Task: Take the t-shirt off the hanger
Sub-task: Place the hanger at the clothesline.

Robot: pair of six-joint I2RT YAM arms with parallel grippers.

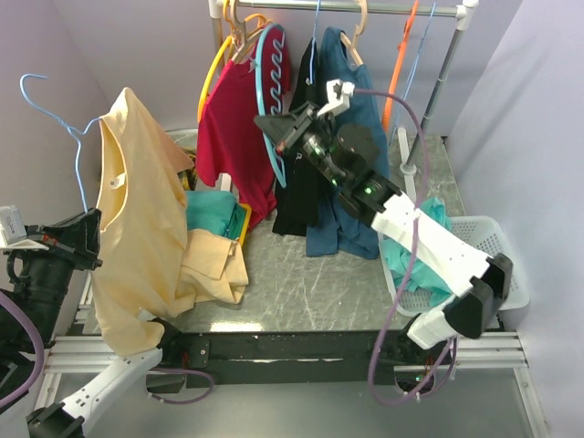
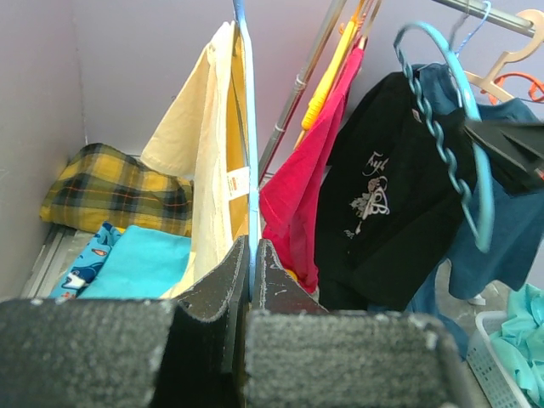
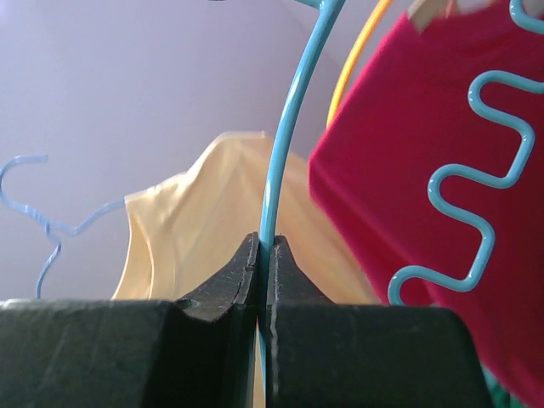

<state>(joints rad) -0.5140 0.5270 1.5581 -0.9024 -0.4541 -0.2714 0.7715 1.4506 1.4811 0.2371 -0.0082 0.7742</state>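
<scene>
The top view looks down from above the near edge of the bench [image 1: 310,283] toward the clothes rail [image 1: 365,7]. Each wrist camera sits close behind its own jaws; both share the yellow shirt [image 2: 208,144] and red shirt [image 3: 408,127].

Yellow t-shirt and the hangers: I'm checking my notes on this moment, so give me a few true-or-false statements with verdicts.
1. The yellow t-shirt hangs on the wire hanger. True.
2. The left gripper is open. False: it is shut on the wire hanger.
3. The right gripper is shut on the teal hanger. True.
4. The red shirt lies in the basket. False: it hangs on the rail.
</scene>
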